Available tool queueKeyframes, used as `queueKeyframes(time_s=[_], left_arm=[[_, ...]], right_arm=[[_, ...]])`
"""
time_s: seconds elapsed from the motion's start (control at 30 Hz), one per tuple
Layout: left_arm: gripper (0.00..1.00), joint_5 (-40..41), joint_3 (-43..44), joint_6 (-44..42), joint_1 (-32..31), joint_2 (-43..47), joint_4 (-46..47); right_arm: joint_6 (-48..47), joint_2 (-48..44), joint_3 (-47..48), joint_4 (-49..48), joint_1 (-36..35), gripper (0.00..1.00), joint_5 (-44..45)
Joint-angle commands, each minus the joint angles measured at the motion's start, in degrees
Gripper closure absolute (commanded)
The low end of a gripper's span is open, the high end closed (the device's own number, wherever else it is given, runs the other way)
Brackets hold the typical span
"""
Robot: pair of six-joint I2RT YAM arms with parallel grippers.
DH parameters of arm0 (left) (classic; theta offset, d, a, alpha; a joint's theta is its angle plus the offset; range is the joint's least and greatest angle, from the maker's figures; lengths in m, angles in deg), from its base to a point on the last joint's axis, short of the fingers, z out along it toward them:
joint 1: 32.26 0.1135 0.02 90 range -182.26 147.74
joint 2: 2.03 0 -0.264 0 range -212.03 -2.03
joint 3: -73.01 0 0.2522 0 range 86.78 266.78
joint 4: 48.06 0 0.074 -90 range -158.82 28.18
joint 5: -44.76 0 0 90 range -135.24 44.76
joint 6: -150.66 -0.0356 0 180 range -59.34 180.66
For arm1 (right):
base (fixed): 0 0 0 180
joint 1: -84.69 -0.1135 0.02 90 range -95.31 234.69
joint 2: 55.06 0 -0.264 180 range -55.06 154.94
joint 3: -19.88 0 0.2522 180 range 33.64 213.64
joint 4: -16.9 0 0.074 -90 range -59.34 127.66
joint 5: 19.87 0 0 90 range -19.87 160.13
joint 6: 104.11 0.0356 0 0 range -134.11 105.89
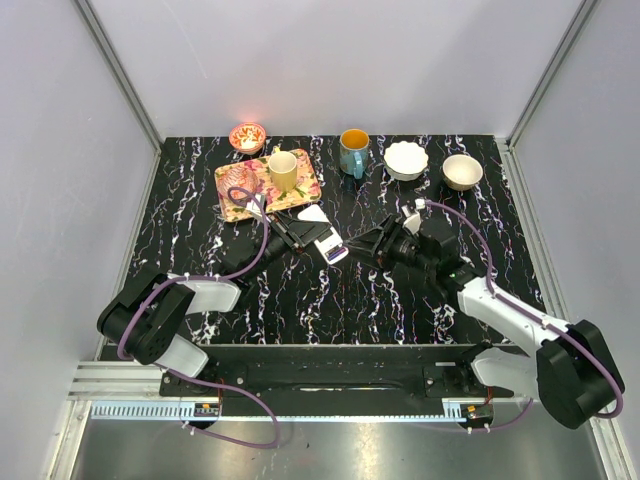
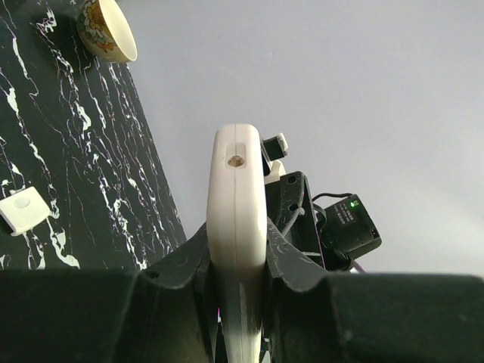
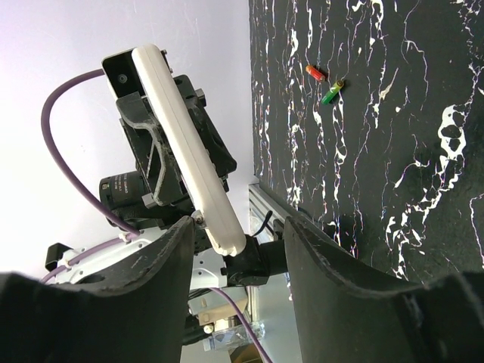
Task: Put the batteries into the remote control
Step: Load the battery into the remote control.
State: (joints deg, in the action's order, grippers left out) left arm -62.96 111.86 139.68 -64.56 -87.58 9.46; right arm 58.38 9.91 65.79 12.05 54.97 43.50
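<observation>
Left fingers (image 2: 181, 266) are clamped on the remote control (image 2: 236, 219), held edge-on above the bench (image 2: 91, 166). My right fingers (image 3: 155, 291) are spread, empty. The batteries (image 3: 315, 72) lie on the bench, apart from it. I'd grab one near its end, holding the remote level.

No text, brand, number or sign can be read in any of the views. The remote control (image 2: 236, 227) shows its plain white edge and its broad white face, with the open dark battery compartment at one end. If the dark box (image 2: 349, 225) with the green light, just to the right of the remote control, carries any print, it is too small to tell.
</observation>
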Motion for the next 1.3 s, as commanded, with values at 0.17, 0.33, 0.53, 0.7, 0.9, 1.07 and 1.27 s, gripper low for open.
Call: queueKeyframes(time_s=[0.17,0.33,0.53,0.7,0.9,1.07,1.27], left_arm=[[1.00,1.4,3.5,0.6,-0.1,0.3,24.1],[1.00,1.9,3.6,0.6,-0.1,0.4,24.1],[1.00,1.9,4.0,0.7,-0.1,0.0,24.1],[1.00,1.7,3.7,0.7,-0.1,-0.3,24.1],[1.00,1.7,3.0,0.6,-0.1,0.0,24.2],[1.00,1.8,2.7,0.6,-0.1,0.2,24.1],[1.00,1.5,2.7,0.6,-0.1,0.5,24.1]], right_arm=[[-4.2,1.7,3.7,3.1,0.1,0.48,-2.4],[-5.0,1.4,3.7,4.4,0.1,0.52,-2.3],[-6.3,-0.7,3.4,5.9,0.1,0.45,-1.8],[-6.0,-1.4,3.6,6.2,0.1,0.41,-1.4],[-5.7,-2.5,4.8,6.7,0.1,0.38,-0.6],[-5.3,-3.2,5.6,7.0,0.1,0.37,-0.3],[-5.3,-3.6,5.8,6.8,0.1,0.36,0.6]])
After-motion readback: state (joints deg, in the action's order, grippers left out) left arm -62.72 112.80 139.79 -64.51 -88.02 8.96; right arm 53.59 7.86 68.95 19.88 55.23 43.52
